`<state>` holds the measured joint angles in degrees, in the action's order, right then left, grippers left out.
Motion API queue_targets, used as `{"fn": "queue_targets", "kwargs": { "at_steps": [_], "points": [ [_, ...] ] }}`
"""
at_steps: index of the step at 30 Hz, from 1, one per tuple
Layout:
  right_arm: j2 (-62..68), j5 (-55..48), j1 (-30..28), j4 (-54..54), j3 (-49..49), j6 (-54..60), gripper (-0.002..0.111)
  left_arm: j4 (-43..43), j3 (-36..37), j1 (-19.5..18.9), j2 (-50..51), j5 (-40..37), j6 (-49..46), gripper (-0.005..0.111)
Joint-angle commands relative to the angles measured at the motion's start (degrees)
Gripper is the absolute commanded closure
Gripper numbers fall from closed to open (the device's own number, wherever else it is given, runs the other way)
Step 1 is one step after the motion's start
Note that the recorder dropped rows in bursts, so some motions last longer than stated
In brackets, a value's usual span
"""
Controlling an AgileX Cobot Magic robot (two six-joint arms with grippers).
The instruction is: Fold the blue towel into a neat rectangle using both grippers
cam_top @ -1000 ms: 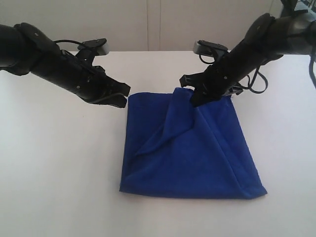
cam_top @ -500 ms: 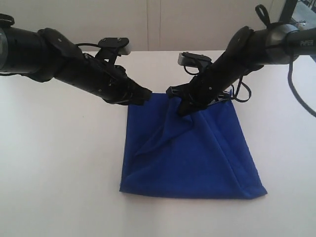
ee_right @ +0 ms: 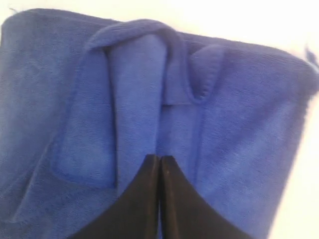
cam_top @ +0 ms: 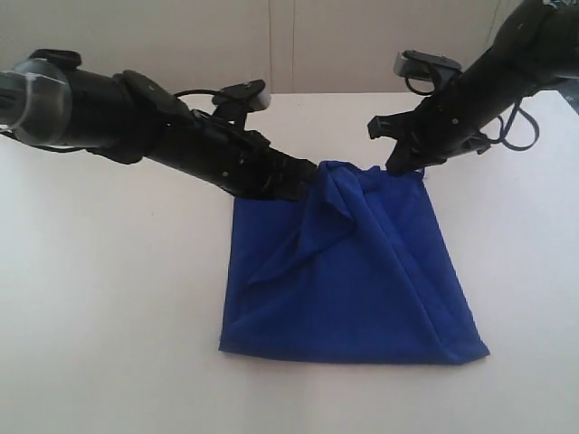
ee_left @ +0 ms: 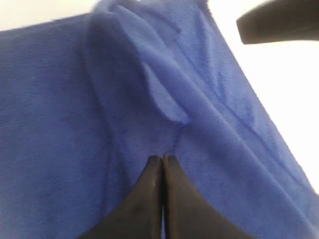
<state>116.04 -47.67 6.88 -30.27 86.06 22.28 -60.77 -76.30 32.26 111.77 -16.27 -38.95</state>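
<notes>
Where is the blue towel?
In the exterior view the blue towel lies rumpled on the white table, right of centre, its far edge bunched between the left gripper and the right gripper.

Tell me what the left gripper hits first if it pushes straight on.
The raised fold of the royal-blue microfibre towel, just ahead of the left gripper; its shut tips may be touching the cloth.

Elevated frontal overview, two towel close-ups
</notes>
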Motion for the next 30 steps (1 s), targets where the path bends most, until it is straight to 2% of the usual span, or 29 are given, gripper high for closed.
{"fn": "queue_targets", "kwargs": {
  "at_steps": [1, 4, 8, 11, 17, 26, 30],
  "points": [
    [-0.7, -1.89, -3.15, 0.55, -0.42, -0.35, 0.108, -5.0, -3.66, 2.88, 3.01, -0.92, 1.16, 0.103],
    [-0.7, -2.24, -4.08, 0.79, -0.42, -0.35, 0.108, -6.03, -4.32, 3.53, 4.17, -0.24, 1.49, 0.09],
    [-0.7, -2.36, -4.7, 0.9, -0.42, -0.35, 0.108, -6.49, -4.35, 3.67, 4.84, 0.92, 1.91, 0.066],
    [-0.7, -2.11, -4.68, 1.03, -0.42, -0.35, 0.108, -8.09, -4.44, 3.76, 5.71, 2.1, 1.91, 0.055],
    [-0.7, -1.58, -4.68, 1.03, -0.42, -0.35, 0.108, -14.52, -4.59, 3.76, 7.99, 3.13, 1.7, 0.054],
    [-0.7, -0.88, -4.68, 1.03, -0.42, -0.35, 0.108, -15.02, -9.06, 3.76, 11.04, 2.41, 1.68, 0.054],
    [-0.7, -0.88, -4.68, 1.03, -0.42, -0.35, 0.108, -15.02, -9.06, 3.76, 11.04, 2.24, 1.46, 0.058]
  ]
}}
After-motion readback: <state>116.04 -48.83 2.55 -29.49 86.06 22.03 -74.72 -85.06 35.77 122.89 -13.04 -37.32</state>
